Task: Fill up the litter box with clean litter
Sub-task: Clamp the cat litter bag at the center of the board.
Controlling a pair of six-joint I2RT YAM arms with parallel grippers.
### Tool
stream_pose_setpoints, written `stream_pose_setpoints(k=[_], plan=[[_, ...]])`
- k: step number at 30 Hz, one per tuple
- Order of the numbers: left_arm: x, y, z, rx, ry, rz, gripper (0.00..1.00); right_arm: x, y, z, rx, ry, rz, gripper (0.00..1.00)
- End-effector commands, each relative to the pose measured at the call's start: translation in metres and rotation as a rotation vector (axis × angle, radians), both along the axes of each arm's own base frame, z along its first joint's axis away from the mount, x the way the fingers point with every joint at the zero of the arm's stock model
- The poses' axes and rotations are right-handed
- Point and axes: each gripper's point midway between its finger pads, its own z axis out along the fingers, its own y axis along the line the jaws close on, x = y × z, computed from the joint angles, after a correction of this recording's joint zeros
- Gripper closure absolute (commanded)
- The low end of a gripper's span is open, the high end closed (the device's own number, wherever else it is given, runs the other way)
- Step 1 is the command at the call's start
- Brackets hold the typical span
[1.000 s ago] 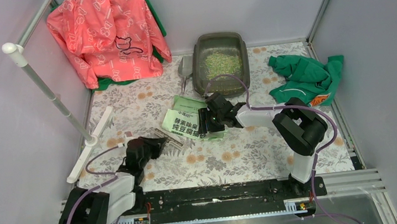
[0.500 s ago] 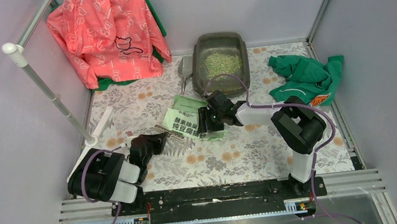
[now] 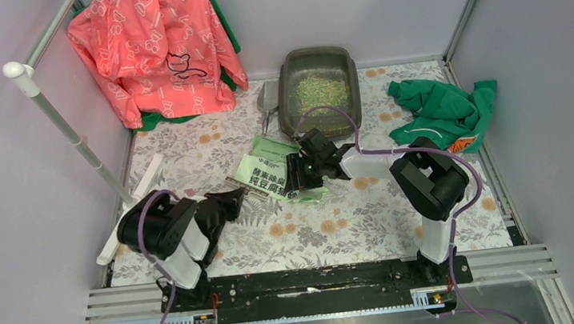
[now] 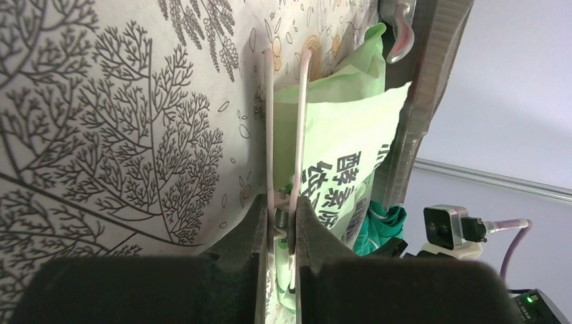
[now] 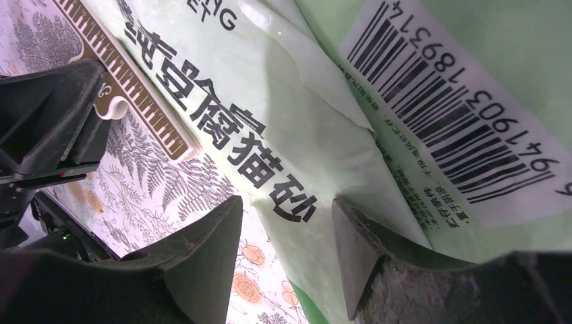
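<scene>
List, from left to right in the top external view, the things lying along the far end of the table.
pink jacket → grey scoop → litter box → green garment

Seen from above, the right tool [image 3: 302, 172] covers part of the bag [image 3: 262, 174], so whether the two touch cannot be told there. In the right wrist view the bag runs off the top, right and bottom edges, and its barcode label [image 5: 445, 115] is cut by the right edge. On the near side of the bag, the left tool [image 4: 282, 217] is a blurred dark mass cropped at the bottom edge, and it hides the base of the clip [image 4: 301, 121]. Beyond the bag, the litter box [image 4: 432, 81] is out of view.
</scene>
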Motion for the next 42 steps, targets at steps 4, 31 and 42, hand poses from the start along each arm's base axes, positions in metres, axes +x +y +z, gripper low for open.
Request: stream_pose_setpoints(k=[4,31,42], plan=[[-0.045,0.023,-0.026,0.109,0.045,0.037,1.0,0.001,-0.004,-0.011,-0.022,0.028,0.017,0.41],[-0.013,-0.048,-0.044,0.127,-0.013,-0.125,1.0,0.0,-0.006,-0.019,-0.011,0.054,0.034,0.42],[-0.007,-0.067,-0.05,0.131,-0.019,-0.192,1.0,0.0,-0.007,-0.022,-0.008,0.062,0.041,0.43]])
